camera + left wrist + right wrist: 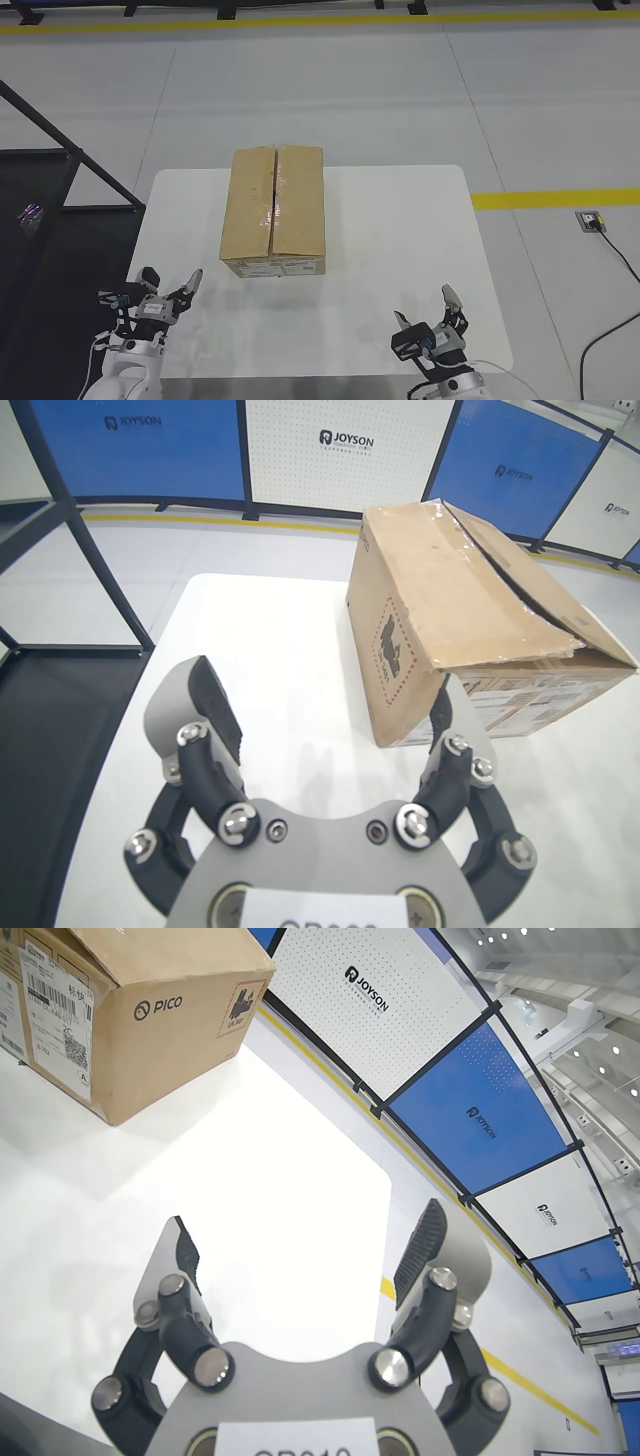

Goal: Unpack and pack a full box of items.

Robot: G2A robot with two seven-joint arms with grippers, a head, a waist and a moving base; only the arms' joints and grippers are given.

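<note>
We log unpacking as unstarted: the box [273, 210] sits closed at mid table [400, 250], seam [274, 195] seemingly slit, left gripper [172, 281] and right gripper [426, 309] spread wide, empty, apart from it; next, part the flaps [299, 200].

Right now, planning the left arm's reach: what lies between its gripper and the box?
Only bare table between the left gripper and the box, seen in the top view.

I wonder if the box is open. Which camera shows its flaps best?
The left wrist view: the flaps gape along a dark seam, close up. The top view shows the box whole, the seam a thin line. The right wrist view shows one corner.
</note>
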